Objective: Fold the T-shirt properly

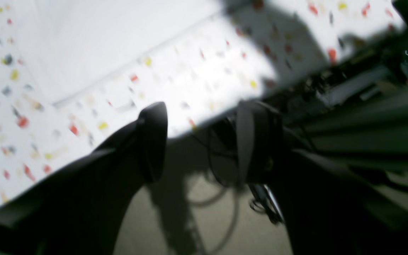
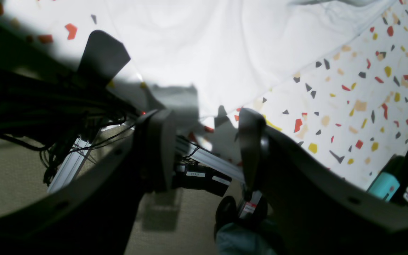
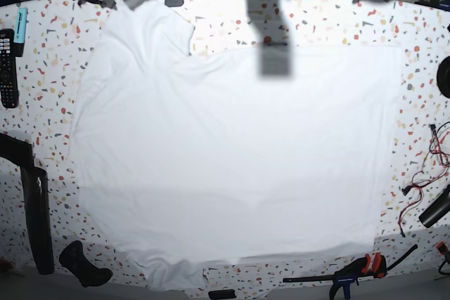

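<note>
The T-shirt (image 3: 232,152) is plain white and lies spread flat over most of the speckled table (image 3: 422,89), one sleeve (image 3: 151,22) reaching the far left corner. In the left wrist view my left gripper (image 1: 205,113) hangs open over the table's edge, nothing between its dark fingers (image 1: 152,141), with the T-shirt (image 1: 101,42) blurred beyond it. My right gripper (image 2: 205,117) is also open and empty, past the table edge, and the T-shirt (image 2: 207,46) lies just ahead of it. Neither gripper touches the cloth.
A black remote (image 3: 7,68) and a teal object (image 3: 19,22) lie at the table's left edge, also in the right wrist view (image 2: 384,184). A clamp (image 3: 358,268) and red wires (image 3: 422,173) are at the right. Black parts (image 3: 35,223) stand at the near left. Cables hang below the edge (image 1: 221,184).
</note>
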Motion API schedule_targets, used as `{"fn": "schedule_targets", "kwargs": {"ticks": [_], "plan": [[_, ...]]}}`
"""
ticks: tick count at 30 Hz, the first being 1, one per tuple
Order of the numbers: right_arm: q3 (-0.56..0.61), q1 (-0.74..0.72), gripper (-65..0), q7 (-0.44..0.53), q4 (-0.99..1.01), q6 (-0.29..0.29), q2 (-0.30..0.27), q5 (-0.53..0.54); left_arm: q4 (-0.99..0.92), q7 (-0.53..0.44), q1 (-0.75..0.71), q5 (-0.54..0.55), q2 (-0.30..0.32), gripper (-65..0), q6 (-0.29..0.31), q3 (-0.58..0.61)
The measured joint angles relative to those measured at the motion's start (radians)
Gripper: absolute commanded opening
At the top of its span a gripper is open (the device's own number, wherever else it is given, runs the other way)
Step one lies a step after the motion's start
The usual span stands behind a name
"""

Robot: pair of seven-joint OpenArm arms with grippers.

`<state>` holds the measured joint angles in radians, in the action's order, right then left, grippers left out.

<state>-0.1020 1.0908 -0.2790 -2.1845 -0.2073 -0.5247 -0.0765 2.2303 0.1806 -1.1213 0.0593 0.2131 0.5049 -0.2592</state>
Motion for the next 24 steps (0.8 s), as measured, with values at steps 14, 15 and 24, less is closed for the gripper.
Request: {"fn": "schedule_targets", "kwargs": {"ticks": [14, 15, 24], "plan": [[0.002, -0.171, -36.1, -0.1, 0.0, 0.0, 0.0, -0.001, 0.0, 0.001, 0.254, -0.237, 0.04, -34.5, 0.014, 0.004], [0.002, -0.171, -36.2, -0.1, 0.0, -0.008, 0.0, -0.028, 0.0, -0.008, 0.258, -0.258, 0.066, -34.5, 0.016, 0.004], [0.003, -0.172, -36.1, -0.094, 0.0, -0.085, -0.001, -0.319, -0.051, -0.166, 0.268, -0.486, 0.311, -34.5, 0.013, 0.007]]}}
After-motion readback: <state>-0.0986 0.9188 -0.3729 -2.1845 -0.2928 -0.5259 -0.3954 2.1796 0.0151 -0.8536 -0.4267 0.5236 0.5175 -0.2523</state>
